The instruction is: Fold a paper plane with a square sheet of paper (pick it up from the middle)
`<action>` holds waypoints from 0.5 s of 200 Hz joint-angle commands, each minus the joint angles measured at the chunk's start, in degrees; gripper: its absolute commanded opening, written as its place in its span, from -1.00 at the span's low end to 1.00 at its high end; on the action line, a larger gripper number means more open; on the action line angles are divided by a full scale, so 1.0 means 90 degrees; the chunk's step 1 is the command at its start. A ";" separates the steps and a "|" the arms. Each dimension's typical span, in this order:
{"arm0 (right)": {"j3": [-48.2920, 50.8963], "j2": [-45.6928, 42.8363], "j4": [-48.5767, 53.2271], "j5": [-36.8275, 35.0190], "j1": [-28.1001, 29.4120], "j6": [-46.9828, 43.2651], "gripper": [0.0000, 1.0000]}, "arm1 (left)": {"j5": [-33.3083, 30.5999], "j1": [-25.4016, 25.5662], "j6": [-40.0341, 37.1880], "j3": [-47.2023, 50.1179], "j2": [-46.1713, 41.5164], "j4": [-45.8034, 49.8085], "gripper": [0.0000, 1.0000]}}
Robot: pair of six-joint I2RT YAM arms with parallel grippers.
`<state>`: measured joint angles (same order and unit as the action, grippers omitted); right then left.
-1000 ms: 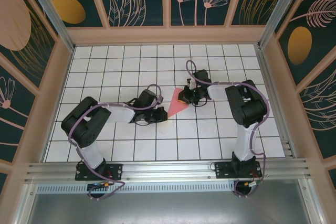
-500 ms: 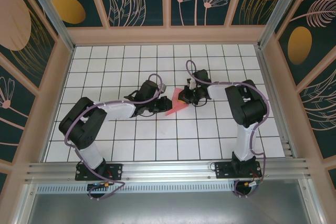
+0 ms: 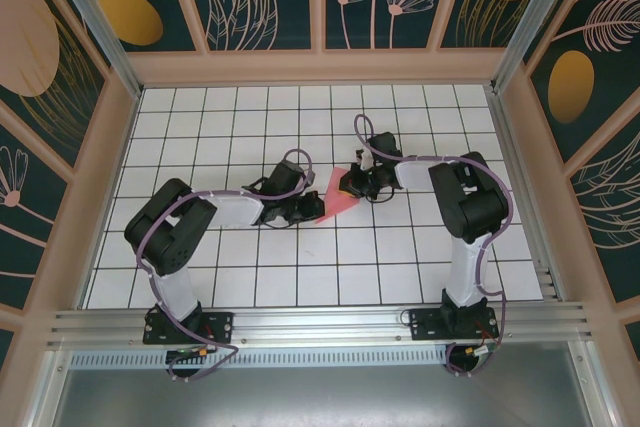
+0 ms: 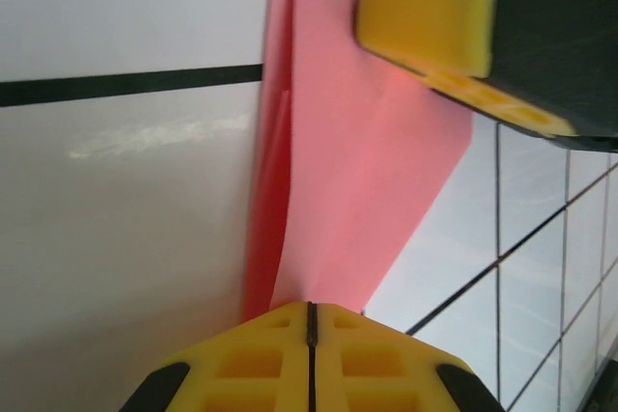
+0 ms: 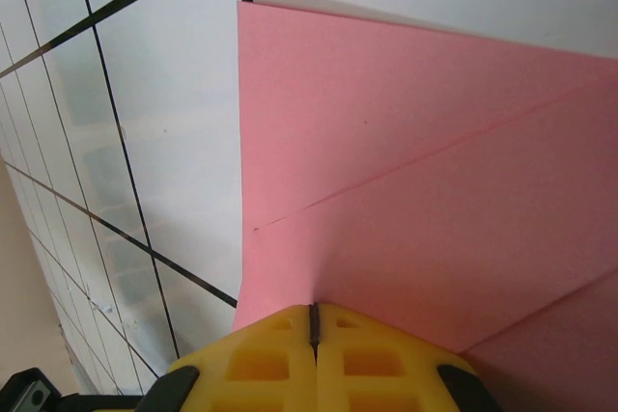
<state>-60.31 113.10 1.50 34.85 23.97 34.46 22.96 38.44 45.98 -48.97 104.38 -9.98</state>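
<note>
The square sheet of paper [image 3: 340, 204] is salmon pink and folded into a creased, pointed triangle at the middle of the table. My left gripper [image 3: 318, 210] is at its left tip. In the left wrist view the yellow fingers [image 4: 261, 354] are shut, and the paper [image 4: 357, 190] rises from their seam. My right gripper [image 3: 350, 187] is at the paper's upper right edge. Its yellow fingers [image 5: 261, 359] are shut, with the creased paper [image 5: 435, 190] running into the seam. One yellow finger of the right gripper [image 4: 430, 7] rests on the paper's far end.
The white gridded table [image 3: 300, 277] is walled in by a wooden frame [image 3: 320, 67] at the back and sides. A metal rail [image 3: 320, 325] runs along the near edge at the arm bases. Both forearms lie low across the table's middle rows.
My left gripper has moved slightly toward the far side at the paper's left tip and stayed shut on it. The paper looks narrower and more raised than before. The right gripper has stayed put.
</note>
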 commanded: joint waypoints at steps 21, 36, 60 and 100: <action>0.0108 0.0417 0.0833 -0.0779 0.0101 -0.0232 -1.00 | -0.0273 0.0030 0.0048 0.0189 0.0205 0.0266 -0.87; -0.0042 0.0241 0.0794 -0.0659 0.0101 -0.0281 -1.00 | -0.0305 0.0026 0.0050 0.0223 0.0244 0.0308 -0.90; -0.0302 -0.0073 0.0669 -0.0395 0.0110 -0.0346 -1.00 | -0.0394 0.0036 0.0104 0.0260 0.0259 0.0413 -0.93; -0.0100 -0.0679 0.0238 -0.0070 0.0357 -0.0440 -0.98 | -0.0587 0.0026 0.0174 0.0304 0.0267 0.0573 -0.97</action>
<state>-62.08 111.57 4.45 33.85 25.12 32.32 21.45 38.63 46.70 -48.38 105.10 -10.33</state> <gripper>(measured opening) 0.065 0.070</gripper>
